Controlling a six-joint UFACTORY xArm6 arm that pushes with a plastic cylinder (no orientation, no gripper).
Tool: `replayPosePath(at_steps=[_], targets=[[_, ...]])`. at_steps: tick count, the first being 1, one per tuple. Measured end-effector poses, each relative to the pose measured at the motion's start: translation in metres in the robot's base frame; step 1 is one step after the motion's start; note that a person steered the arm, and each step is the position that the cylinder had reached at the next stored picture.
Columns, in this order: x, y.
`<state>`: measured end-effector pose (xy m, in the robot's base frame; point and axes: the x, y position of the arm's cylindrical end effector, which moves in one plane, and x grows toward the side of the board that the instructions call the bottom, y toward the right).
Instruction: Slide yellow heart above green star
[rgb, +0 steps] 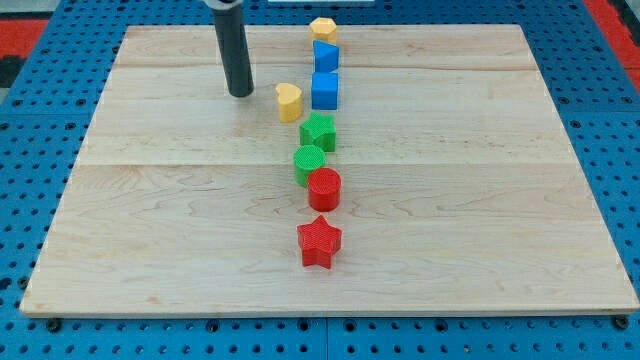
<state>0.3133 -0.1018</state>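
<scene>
My tip: I have no jaws; resting on the surface.
Yellow heart: right of my tip, apart.
Green star: just below-right of heart.

A column of blocks bars the middle of the bench: yellow hexagon, blue block, blue cube, green star, green cylinder, red cylinder, red star. The yellow heart sits just beside the blue cube, closing the gap above the green star from the view's left. Open wood lies on both sides of the column, and my tip stands apart on the left.
</scene>
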Motion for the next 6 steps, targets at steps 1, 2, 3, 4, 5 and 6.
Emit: replayPosePath(at_steps=[1,2,3,4,5,6], targets=[[0.028,0.042],[0.035,0.049],[0.037,0.05],[0.04,0.058],[0.04,0.061],[0.041,0.068]])
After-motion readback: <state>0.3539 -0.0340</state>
